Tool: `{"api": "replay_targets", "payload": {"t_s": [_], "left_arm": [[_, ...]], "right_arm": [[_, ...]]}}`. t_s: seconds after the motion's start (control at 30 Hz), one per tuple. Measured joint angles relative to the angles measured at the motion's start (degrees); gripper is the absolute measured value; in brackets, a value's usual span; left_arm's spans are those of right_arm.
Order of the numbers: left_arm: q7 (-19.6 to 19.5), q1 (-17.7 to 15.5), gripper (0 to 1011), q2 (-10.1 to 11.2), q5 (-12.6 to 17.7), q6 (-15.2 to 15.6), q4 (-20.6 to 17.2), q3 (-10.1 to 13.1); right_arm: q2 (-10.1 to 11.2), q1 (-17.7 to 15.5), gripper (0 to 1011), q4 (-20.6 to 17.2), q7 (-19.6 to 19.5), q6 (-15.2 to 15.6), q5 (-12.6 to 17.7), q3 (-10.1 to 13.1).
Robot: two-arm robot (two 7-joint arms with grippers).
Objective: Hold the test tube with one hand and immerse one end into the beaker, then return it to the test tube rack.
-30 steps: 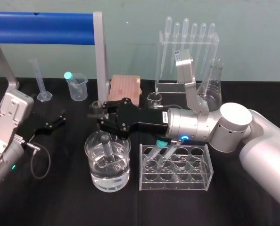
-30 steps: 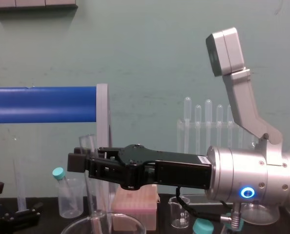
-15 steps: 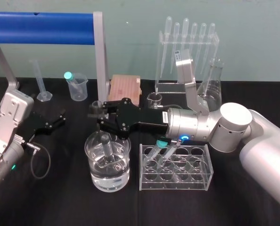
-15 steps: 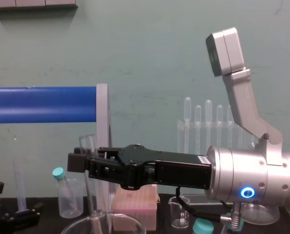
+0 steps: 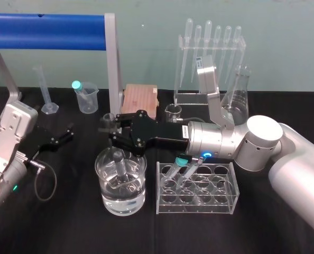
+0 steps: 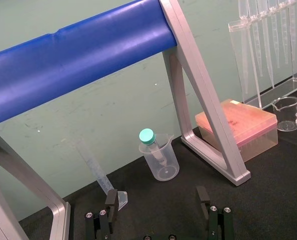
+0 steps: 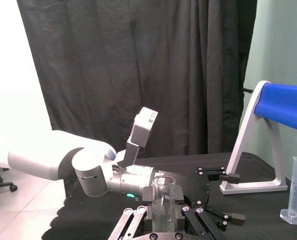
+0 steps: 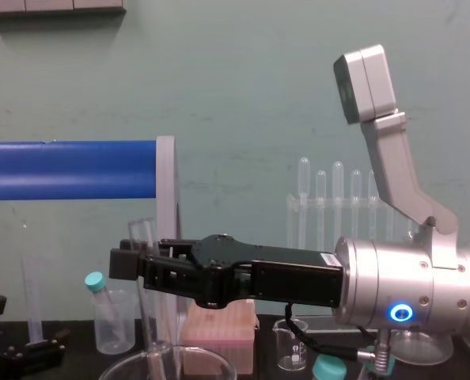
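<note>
My right gripper [image 5: 111, 130] reaches in from the right and is shut on the clear test tube [image 5: 118, 160], which stands upright. Its lower end dips into the water in the large beaker [image 5: 101, 170], left of the test tube rack [image 5: 196, 186]. From the chest, the tube [image 8: 145, 294] runs down from the black fingers [image 8: 129, 263] past the beaker rim [image 8: 168, 362]. The right wrist view has the tube [image 7: 163, 197] pinched between both fingers. My left gripper [image 5: 59, 138] rests open at the left of the table, its fingers [image 6: 111, 201] spread.
The rack holds two teal-capped tubes [image 5: 182, 161]. Behind stand a pink box [image 5: 140, 99], a small beaker [image 5: 173, 112], a pipette stand [image 5: 210, 58], a flask [image 5: 236, 100], a plastic beaker [image 5: 86, 97], a graduated cylinder [image 5: 45, 92] and a blue-barred frame [image 5: 46, 25].
</note>
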Motion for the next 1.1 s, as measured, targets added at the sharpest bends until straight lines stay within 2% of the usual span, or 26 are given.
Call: {"api": "replay_targets", "payload": {"t_s": [1.1], "left_arm": [[0.00, 0.00, 1000, 0.00, 0.00, 0.00, 0.00, 0.00]], "right_arm": [[0.00, 0.00, 242, 0.00, 0.00, 0.00, 0.00, 0.00]]}}
